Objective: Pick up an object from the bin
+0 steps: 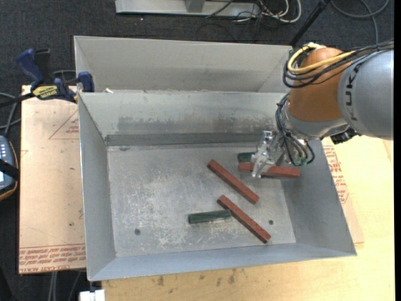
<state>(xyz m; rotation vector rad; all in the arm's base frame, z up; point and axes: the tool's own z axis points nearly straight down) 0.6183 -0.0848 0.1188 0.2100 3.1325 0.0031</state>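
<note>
Grey bin (pixel 219 259) holds a near red bar (pixel 244 218) at right, a middle red bar (pixel 233 182) beyond it, a far red bar (pixel 283 172) at far right under the pincer (pixel 259 168), whose spread I cannot tell, and a green bar (pixel 210 217) just left of the near one.

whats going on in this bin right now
The arm reaches in from the right, and its gripper is down at a reddish-brown stick near the back right of the bin. A middle stick, a front stick and a dark green bar lie loose on the floor. Nothing looks lifted yet.
</note>
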